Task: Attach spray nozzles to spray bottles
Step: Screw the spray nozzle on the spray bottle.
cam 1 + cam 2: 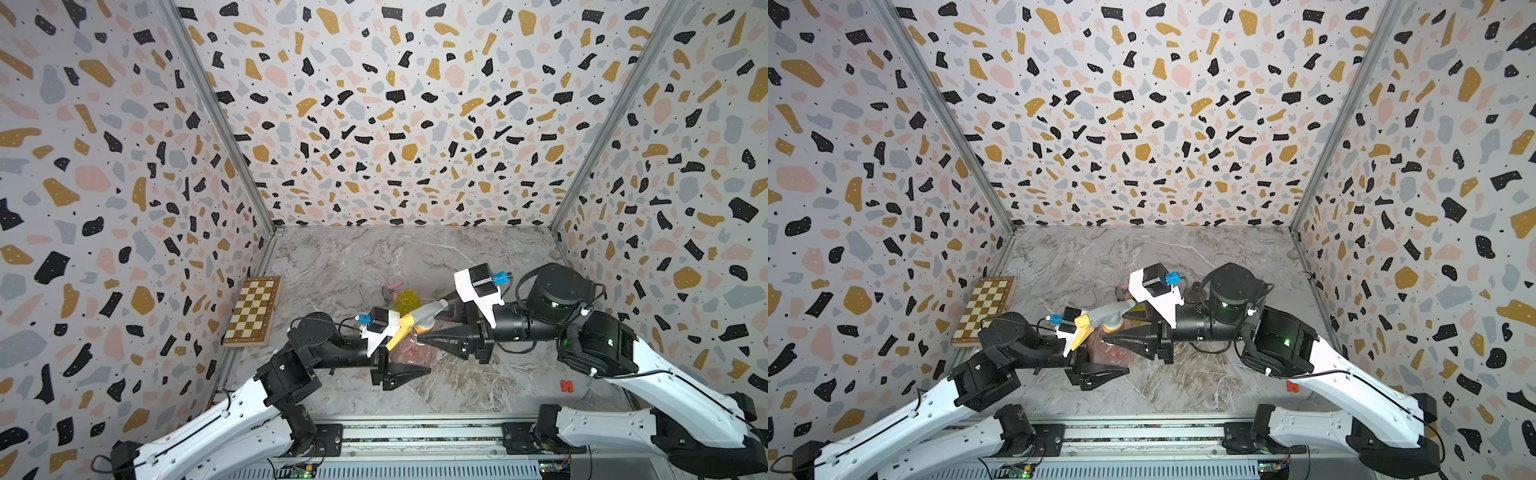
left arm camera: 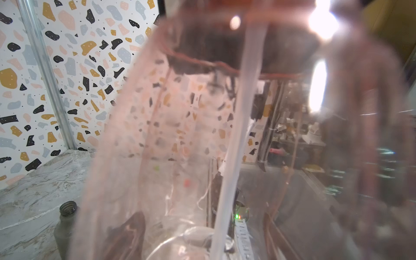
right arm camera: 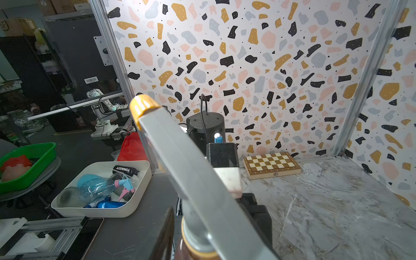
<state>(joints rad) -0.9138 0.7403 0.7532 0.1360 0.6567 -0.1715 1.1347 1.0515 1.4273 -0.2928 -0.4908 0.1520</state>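
Here the left hand (image 1: 409, 362) grips the pink bottle (image 1: 415, 351) near the middle of the table (image 1: 353, 257). The grey nozzle (image 1: 428, 311) with the yellow trigger sits on its neck, tube inside. The right hand (image 1: 430, 325) flanks the collar; whether it clamps is unclear.

Foreground: a pale pink bottle (image 2: 180, 135) filled most of the frame, translucent and blurred by closeness.
Inside it: a whitish dip tube (image 2: 238, 135) ran lengthwise through the bottle, slightly slanted.
Upper end: a dark blurred mass sat behind the pink wall; what it was could not be told.
Glare: bright light spots (image 2: 323, 21) burned out one corner.
Beside it: a smoky grey bottle (image 2: 65, 225) stood upright on the marble table (image 2: 33, 180), its threaded neck open.
Backdrop: a terrazzo-patterned wall (image 2: 78, 67) with a metal post (image 2: 45, 74).
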